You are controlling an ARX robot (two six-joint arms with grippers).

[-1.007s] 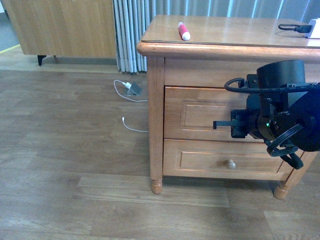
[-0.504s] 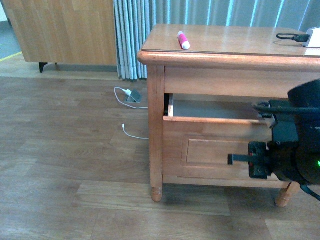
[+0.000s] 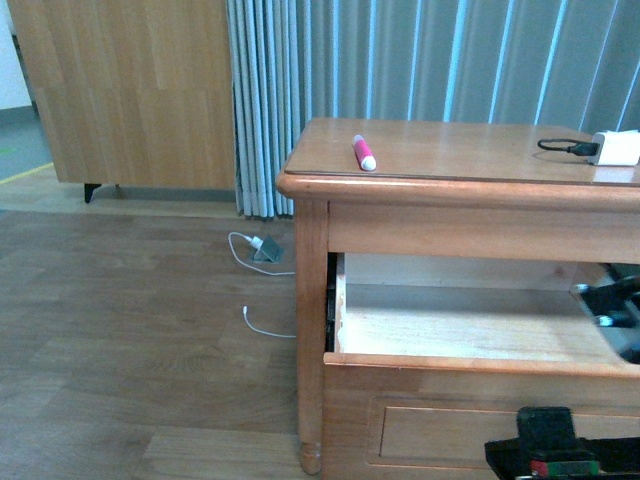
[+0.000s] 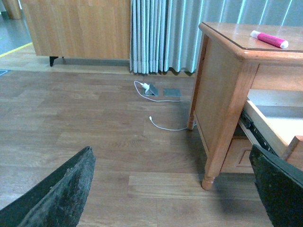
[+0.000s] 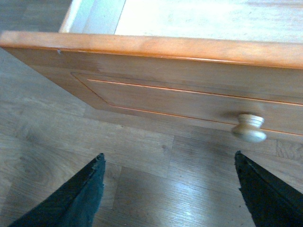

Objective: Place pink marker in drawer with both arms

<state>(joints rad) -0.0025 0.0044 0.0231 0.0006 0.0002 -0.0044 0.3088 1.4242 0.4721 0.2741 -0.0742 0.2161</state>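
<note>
Wood-plank floor point(image 3: 120, 330), grey-blue curtain point(image 3: 400, 60) behind, honey-brown dresser point(image 3: 312, 330) to the right in the front view. Wide open below its top: the top drawer point(image 3: 470, 364), bare inside as far as visible.

On the dresser top, near the left front corner: pink marker point(image 3: 365, 153), lying flat, white end toward the front edge, well apart from the white charger block point(image 3: 618, 148) at far right. Not yet picked up.

- left claw point(image 4: 170, 189): jaws spread wide, nothing between, low beside the dresser's side.
- right claw point(image 5: 170, 189): jaws likewise apart, empty, just in front of the drawer panel, clear of the round knob point(image 5: 249, 127).

Risks from here:
- Round barrel on a smooth top: likely to roll toward or over the edge if touched by one pad first.
- Short, thick body: easy to pinch off-centre, then slip out on the lift.
- Drawer projecting right under the marker's spot: chance of clipping its rim on the way up, or nudging it shut.
- Right claw parked close to the panel: possible crowding over the drawer.
- Release from too high: bounce or roll inside.
</note>
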